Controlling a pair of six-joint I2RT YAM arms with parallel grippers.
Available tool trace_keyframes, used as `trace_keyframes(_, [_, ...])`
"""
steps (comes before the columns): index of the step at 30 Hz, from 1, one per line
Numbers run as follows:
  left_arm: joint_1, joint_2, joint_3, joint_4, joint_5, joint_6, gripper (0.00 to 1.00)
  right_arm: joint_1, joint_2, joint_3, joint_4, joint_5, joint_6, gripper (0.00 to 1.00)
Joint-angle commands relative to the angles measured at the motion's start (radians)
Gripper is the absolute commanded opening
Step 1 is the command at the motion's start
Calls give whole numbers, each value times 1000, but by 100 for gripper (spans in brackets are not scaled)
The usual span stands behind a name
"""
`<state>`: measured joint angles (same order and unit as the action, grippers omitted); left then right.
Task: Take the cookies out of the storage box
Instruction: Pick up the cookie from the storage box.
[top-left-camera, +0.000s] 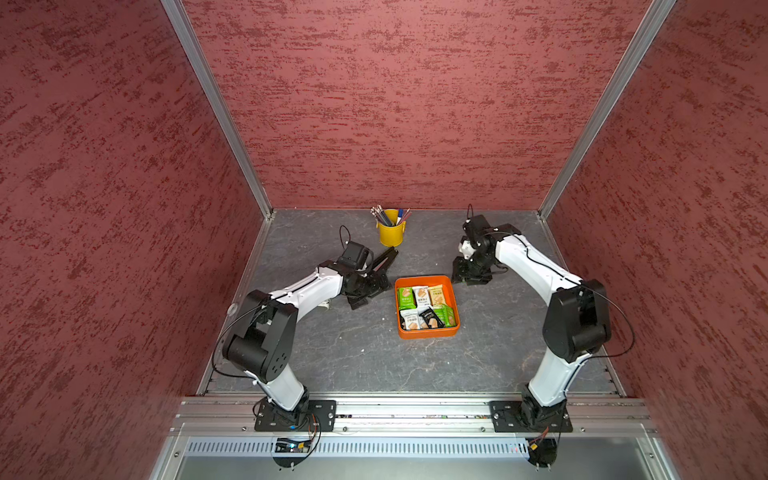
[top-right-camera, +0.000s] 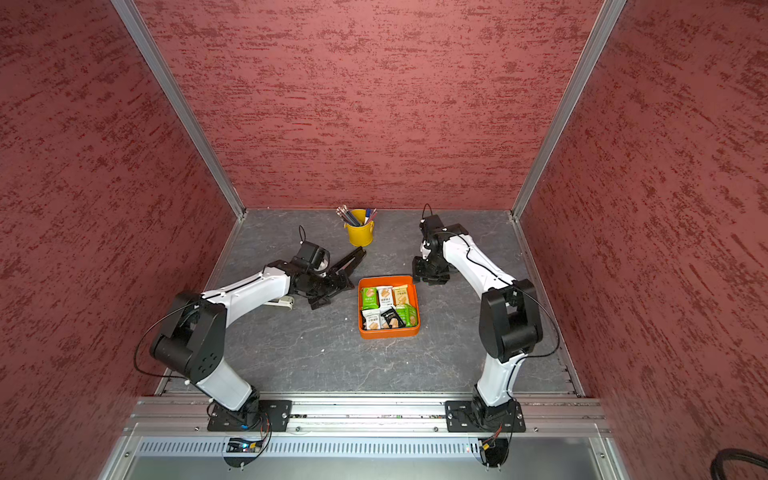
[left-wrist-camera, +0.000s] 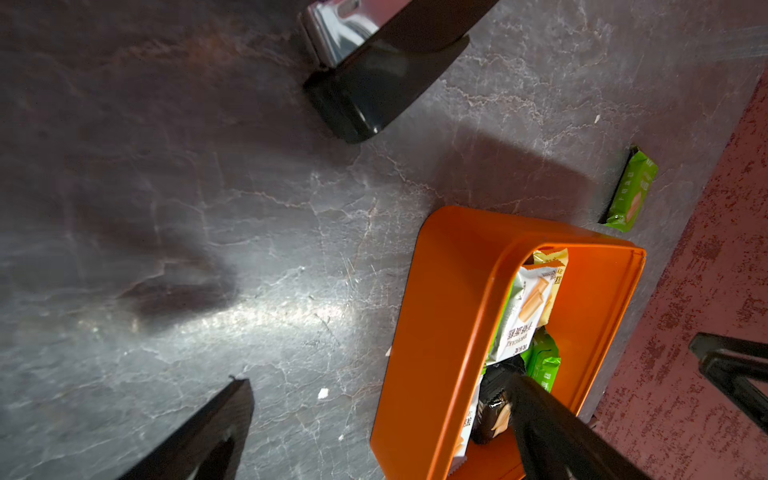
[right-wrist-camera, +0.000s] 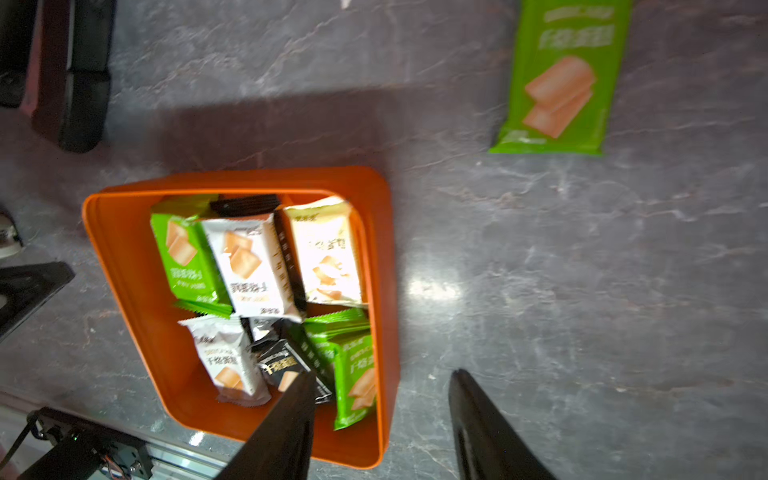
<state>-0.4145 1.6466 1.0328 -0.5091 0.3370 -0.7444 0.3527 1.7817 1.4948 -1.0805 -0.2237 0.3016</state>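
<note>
One storage box (top-left-camera: 428, 332) — six cookies (top-left-camera: 422, 296) on top, one green packet (right-wrist-camera: 561, 79) outside.

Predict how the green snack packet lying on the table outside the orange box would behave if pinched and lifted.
The green packet is thin and flat, so probably light and slightly floppy. Its smooth wrapper may slip when pinched. Lying flat on the table, it would likely slide, not roll.

Cookies (top-left-camera: 422, 296) in the storage box (top-left-camera: 429, 332)
Green, white, black packets packed together; yellow pen bucket (top-left-camera: 391, 236) well behind.
</note>
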Motion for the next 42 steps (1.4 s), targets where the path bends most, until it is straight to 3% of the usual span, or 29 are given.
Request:
trace_keyframes(1, [-4,-34,-26,30,10,14,100,60,-42,-23,64,-31,74,51])
trace_keyframes(10, [-5,-102,-119,62,-5,-16,100,153,15,-16,93,-6,114,47])
trace_keyframes(20, [-4,-158,-194,75,-24,-35,100,181,109,11,79,156,158,44])
trace_keyframes(35, [-4,-186,-211,72,-65,-60,100,180,242,88,64,235,81,56])
trace_keyframes(42, [-4,-181,-195,71,-75,-69,100,180,284,104,71,249,61,57])
